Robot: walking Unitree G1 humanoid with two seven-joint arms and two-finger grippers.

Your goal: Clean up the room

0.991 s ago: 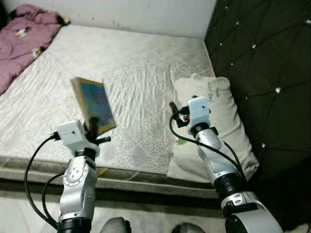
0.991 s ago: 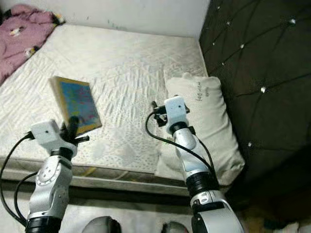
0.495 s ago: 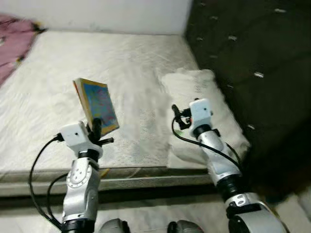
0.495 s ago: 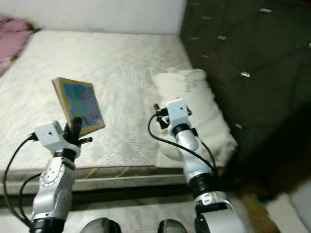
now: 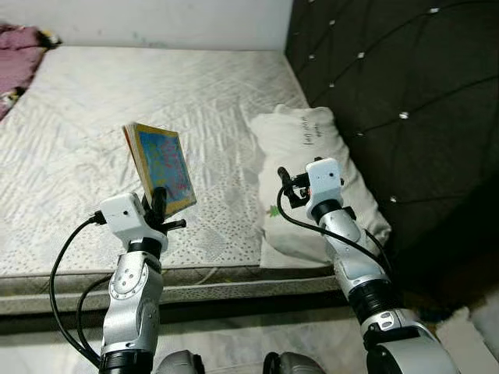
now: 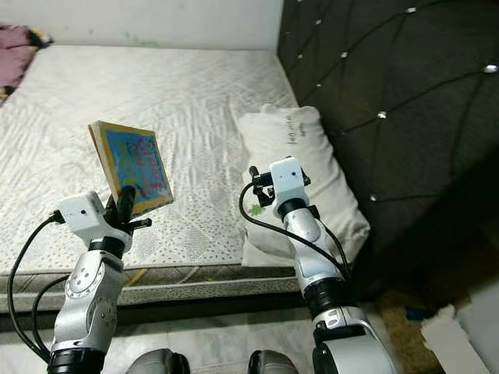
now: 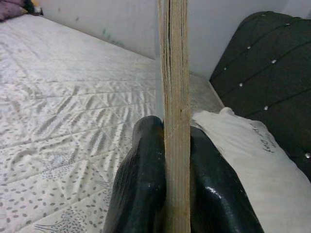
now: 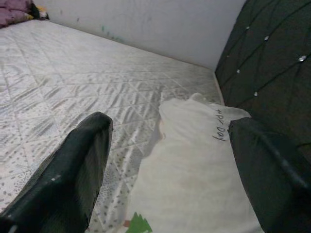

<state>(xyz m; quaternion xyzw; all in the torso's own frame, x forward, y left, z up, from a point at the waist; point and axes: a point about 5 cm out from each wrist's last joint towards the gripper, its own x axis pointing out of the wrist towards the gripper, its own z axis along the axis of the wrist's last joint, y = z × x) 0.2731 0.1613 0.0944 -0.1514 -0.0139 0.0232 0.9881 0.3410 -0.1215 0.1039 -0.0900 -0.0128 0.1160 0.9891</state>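
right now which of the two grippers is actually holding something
The left gripper: its fingers clamp a colourful book above the mattress. The right gripper is open, empty.

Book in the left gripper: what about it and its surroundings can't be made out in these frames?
- Book: cover print too small to read in the eye views; left wrist view gives just its page edge.
- Left gripper: its fingers cover the book's lower part.
- Pillow: handwriting too small to read; the right gripper overlaps its near part.
- Pink bedding: cut by the frame edge.
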